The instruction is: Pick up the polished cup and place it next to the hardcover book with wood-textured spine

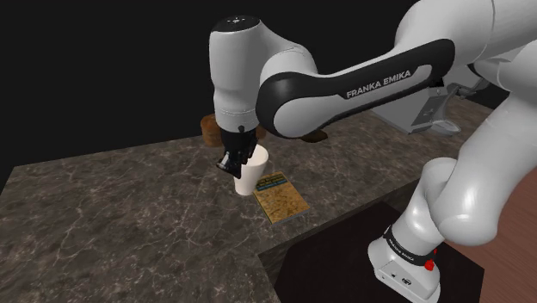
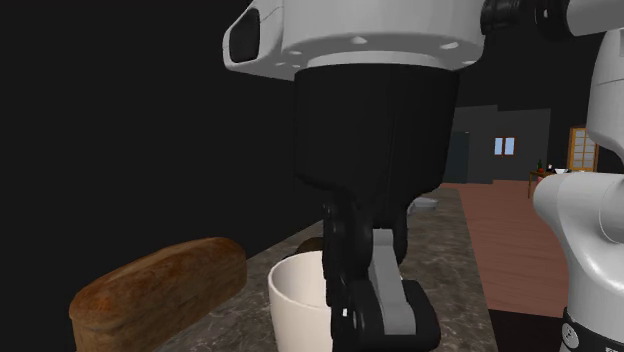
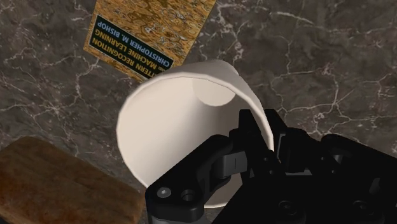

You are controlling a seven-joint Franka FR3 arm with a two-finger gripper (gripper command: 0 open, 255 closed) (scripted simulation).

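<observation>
Now gripper (image 3: 261,137) clamps the cup (image 3: 165,127) wall, one finger inside, one outside. Cup sits directly under the hand, roughly upright; can't tell if it's off the counter (image 3: 318,63). Book (image 3: 153,25) lies flat just past the cup. Loaf (image 3: 57,184) on the hand's other side; open counter beyond the book.

White cup (image 1: 253,177) (mouth up) beside flat brown-covered book (image 1: 284,200).

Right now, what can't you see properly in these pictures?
- Second exterior view: the lower edge cuts off the cup, and the gripper covers part of it.
- Wrist view: the book runs past the top edge.
- Shoulder view: the arm hides most of the brown loaf; the book's writing is too small.
</observation>
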